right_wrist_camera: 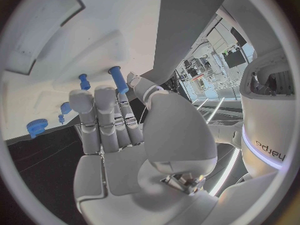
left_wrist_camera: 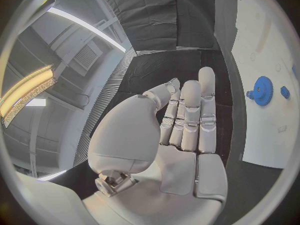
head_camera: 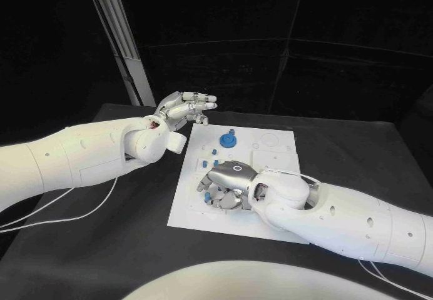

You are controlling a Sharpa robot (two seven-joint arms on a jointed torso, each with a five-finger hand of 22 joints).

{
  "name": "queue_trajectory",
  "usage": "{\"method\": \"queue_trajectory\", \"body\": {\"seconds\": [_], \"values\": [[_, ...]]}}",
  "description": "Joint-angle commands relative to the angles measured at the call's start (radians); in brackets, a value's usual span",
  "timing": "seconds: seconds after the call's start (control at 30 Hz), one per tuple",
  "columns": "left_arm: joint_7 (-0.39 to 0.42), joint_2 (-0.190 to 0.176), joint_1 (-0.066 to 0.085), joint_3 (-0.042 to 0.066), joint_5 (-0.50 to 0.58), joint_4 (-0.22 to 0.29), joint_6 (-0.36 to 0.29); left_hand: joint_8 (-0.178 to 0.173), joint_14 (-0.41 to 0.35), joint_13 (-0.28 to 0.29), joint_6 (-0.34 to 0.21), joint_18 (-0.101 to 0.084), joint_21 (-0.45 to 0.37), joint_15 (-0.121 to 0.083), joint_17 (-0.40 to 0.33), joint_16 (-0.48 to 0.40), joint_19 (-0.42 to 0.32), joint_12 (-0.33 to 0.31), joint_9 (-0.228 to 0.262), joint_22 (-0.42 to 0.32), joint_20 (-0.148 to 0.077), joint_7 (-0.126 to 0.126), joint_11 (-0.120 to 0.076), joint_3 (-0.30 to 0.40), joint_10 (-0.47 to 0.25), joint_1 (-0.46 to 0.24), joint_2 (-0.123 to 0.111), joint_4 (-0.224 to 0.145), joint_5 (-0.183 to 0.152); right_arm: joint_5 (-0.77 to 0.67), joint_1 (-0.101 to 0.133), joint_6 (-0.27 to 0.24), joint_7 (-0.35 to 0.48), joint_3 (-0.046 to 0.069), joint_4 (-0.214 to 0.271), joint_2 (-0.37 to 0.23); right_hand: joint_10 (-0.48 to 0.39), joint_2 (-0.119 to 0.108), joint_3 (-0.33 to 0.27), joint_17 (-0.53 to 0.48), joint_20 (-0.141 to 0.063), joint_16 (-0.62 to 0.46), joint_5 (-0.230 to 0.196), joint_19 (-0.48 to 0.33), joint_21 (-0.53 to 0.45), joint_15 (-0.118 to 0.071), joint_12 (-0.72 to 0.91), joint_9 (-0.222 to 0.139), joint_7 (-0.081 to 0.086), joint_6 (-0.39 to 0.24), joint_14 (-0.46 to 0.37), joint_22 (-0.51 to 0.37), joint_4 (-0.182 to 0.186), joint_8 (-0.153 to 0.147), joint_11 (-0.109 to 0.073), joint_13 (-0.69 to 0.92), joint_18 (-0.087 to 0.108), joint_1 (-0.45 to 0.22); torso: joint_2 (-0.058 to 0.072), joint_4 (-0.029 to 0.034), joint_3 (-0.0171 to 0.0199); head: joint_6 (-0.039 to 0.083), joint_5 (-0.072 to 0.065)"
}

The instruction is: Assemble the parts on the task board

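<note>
Black counter (head_camera: 108, 244) surface is seen beneath a white task board (head_camera: 271, 134), which lies at its middle and serves as the landmark for all positions below. A blue gear-shaped part (head_camera: 229, 140) is seen standing on the far half of the board, with a small post rising from it; the same part (left_wrist_camera: 263, 90) is recorded in the left wrist view, beside a smaller blue piece (left_wrist_camera: 285, 91). Several small blue pegs (head_camera: 214, 152) are set just nearer than the gear, towards the board's middle.

Left hand (head_camera: 185, 107) is held off the far left corner of the board, raised above the counter and apart from every part. Its fingers (left_wrist_camera: 190, 116) are shown extended and lying side by side, and nothing is grasped in them.

Right hand (head_camera: 230, 184) is lowered over the near half of the board, its back turned upward. Its fingers (right_wrist_camera: 105, 119) are directed down at the board surface, where a blue pin (right_wrist_camera: 118, 79) is seen at the fingertips and a second blue peg (right_wrist_camera: 83, 81) stands just beside it. Whether the pin is actually pinched or merely touched cannot be told. Further blue parts (right_wrist_camera: 36, 127) are seen farther along the board in the right wrist view.
</note>
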Motion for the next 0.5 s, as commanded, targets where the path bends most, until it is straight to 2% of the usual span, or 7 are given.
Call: {"method": "queue_trajectory", "body": {"seconds": [0.03,0.17,0.33,0.43,0.5], "values": [[-0.002,0.0,0.002,0.001,0.003,0.0,0.015,0.005,-0.005,-0.001,-0.007,0.014,-0.004,0.0,-0.001,-0.001,-0.004,0.005,-0.002,-0.001,0.0,-0.001,0.001,-0.003,-0.005,-0.003,0.01,-0.002,0.001,0.013,0.001,-0.072,0.032,0.0,0.008,-0.004,-0.021,0.004,-0.029,-0.016,0.002,-0.011,0.01,-0.012,-0.017,0.0,0.011,0.002,0.001,-0.014,-0.011,-0.022,0.004,0.001,0.002,0.002,0.014,-0.01,0.0,-0.0004,0.0006,0.001,-0.002],[-0.002,0.001,0.002,0.001,0.003,-0.002,0.016,0.005,-0.005,-0.001,-0.007,0.014,-0.004,0.0,-0.001,-0.001,-0.004,0.005,-0.002,-0.001,0.0,-0.001,0.001,-0.003,-0.005,-0.003,0.01,-0.002,0.001,0.023,-0.001,-0.12,0.041,0.0,0.022,-0.021,-0.03,0.008,-0.046,-0.021,0.003,-0.014,0.012,-0.015,-0.024,0.002,0.021,0.003,0.004,-0.015,-0.014,-0.032,0.008,0.002,0.004,0.003,0.016,-0.009,-0.001,-0.0002,0.0,0.003,-0.002],[-0.003,-0.002,0.002,0.001,0.003,-0.002,0.017,0.005,-0.005,-0.001,-0.007,0.014,-0.004,0.0,-0.001,-0.001,-0.004,0.005,-0.002,-0.001,0.0,-0.001,0.001,-0.003,-0.005,-0.003,0.01,-0.002,0.001,0.078,-0.005,-0.186,0.047,0.0,0.072,-0.095,0.002,0.023,-0.068,0.004,0.003,0.009,0.031,0.008,-0.011,0.0,0.067,0.007,0.006,0.007,0.001,-0.007,0.018,0.011,0.001,0.01,0.011,-0.005,-0.002,-0.0028,0.0009,0.007,-0.009],[-0.003,-0.006,0.002,0.001,0.003,-0.001,0.017,0.005,-0.005,-0.001,-0.007,0.014,-0.004,0.0,-0.001,-0.001,-0.004,0.005,-0.002,-0.001,0.0,-0.001,0.001,-0.003,-0.005,-0.003,0.01,-0.002,0.001,0.196,-0.005,-0.218,0.027,0.001,0.122,-0.173,0.085,0.032,-0.079,0.068,-0.002,0.06,0.039,0.067,0.043,-0.009,0.121,0.013,0.004,0.044,0.033,0.084,0.037,0.027,-0.011,0.023,-0.006,-0.022,-0.003,-0.0051,0.0,0.012,-0.023],[-0.003,-0.008,0.002,0.001,0.003,0.0,0.017,0.005,-0.005,-0.001,-0.007,0.014,-0.004,0.0,-0.001,-0.001,-0.004,0.005,-0.002,-0.001,0.0,-0.001,0.001,-0.003,-0.005,-0.003,0.01,-0.002,0.001,0.271,-0.005,-0.227,0.009,0.006,0.151,-0.22,0.153,0.033,-0.089,0.105,-0.009,0.088,0.045,0.102,0.077,-0.019,0.16,0.014,-0.007,0.061,0.048,0.14,0.054,0.034,-0.026,0.038,-0.016,-0.039,-0.004,-0.0066,-0.001,0.015,-0.036]]}}
